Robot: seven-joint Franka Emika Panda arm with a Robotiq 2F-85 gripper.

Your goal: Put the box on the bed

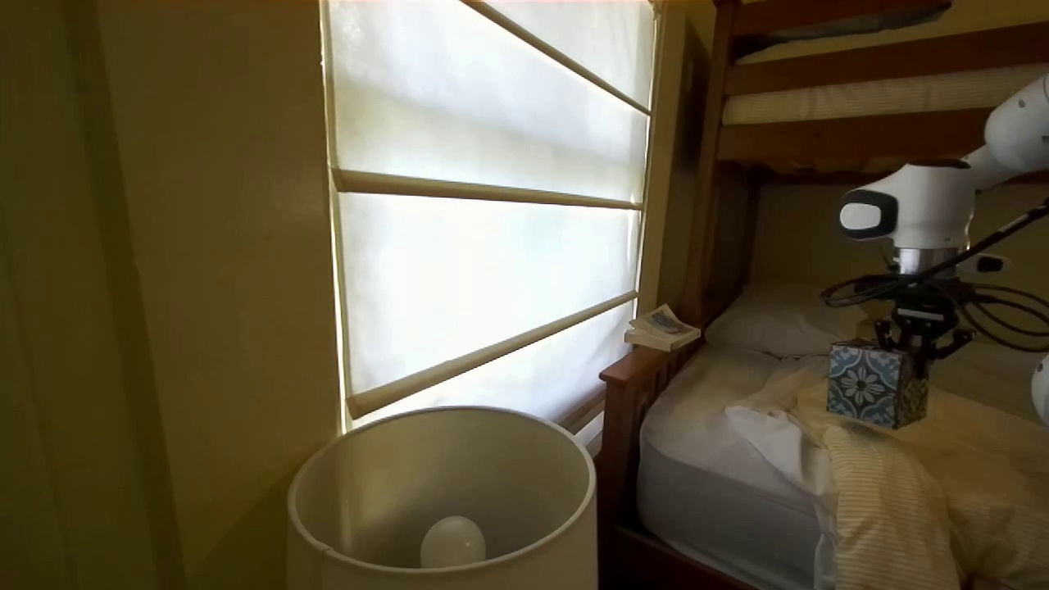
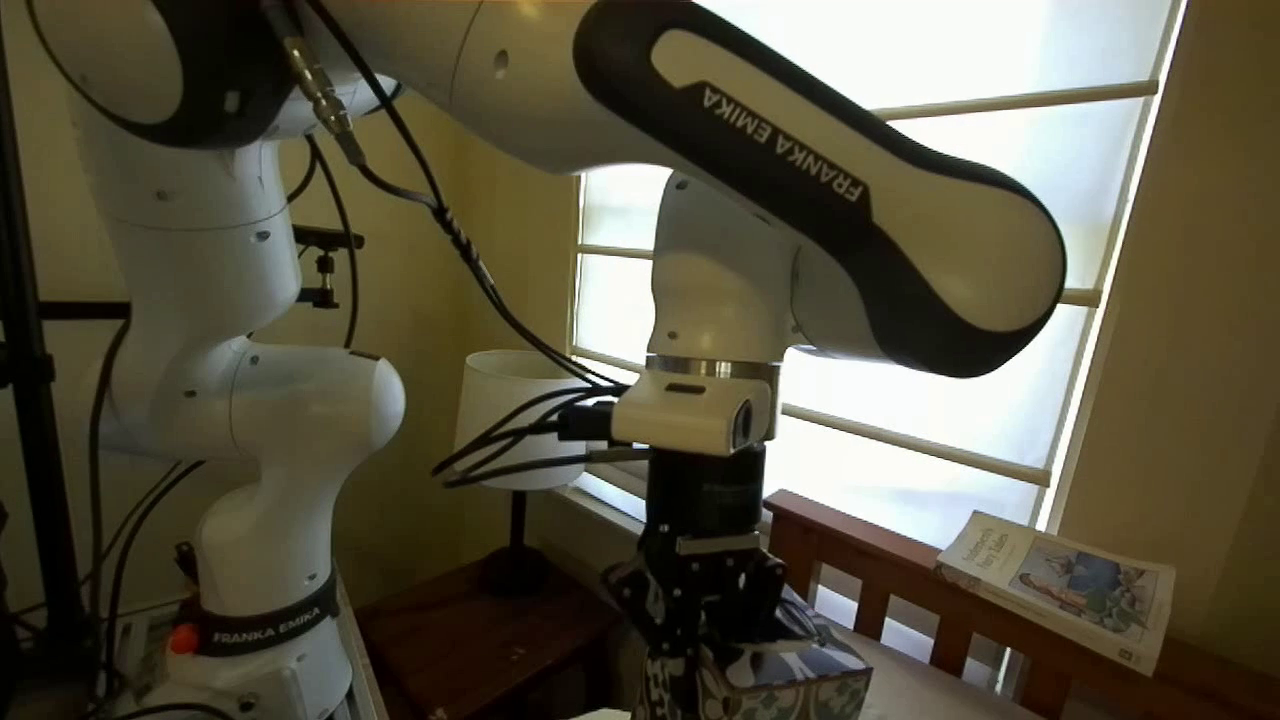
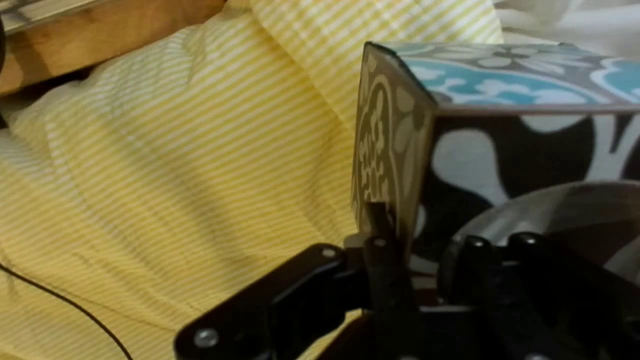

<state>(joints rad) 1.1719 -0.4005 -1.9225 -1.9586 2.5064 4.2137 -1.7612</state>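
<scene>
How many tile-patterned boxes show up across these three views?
1. The patterned box, the same one in all three views, is clamped by the jaws over the bed. Another could be hidden out of sight.

White-shaded lamp point(image 2: 505, 387) on a brown wooden table point(image 2: 480, 640), backlit pale blind point(image 1: 492, 258); illustrated book point(image 2: 1065, 590) lying cover up.

In an exterior view, you can read "FRANKA EMIKA" twice on your robot arm point(image 2: 560, 90): upside down on the link's black strip point(image 2: 790, 160), and upright on the black band point(image 2: 265, 630) near the bottom. The paperback point(image 2: 1058, 592) reads "Fairy Tales" beneath a blurrier word, apparently "Andersen's".
</scene>
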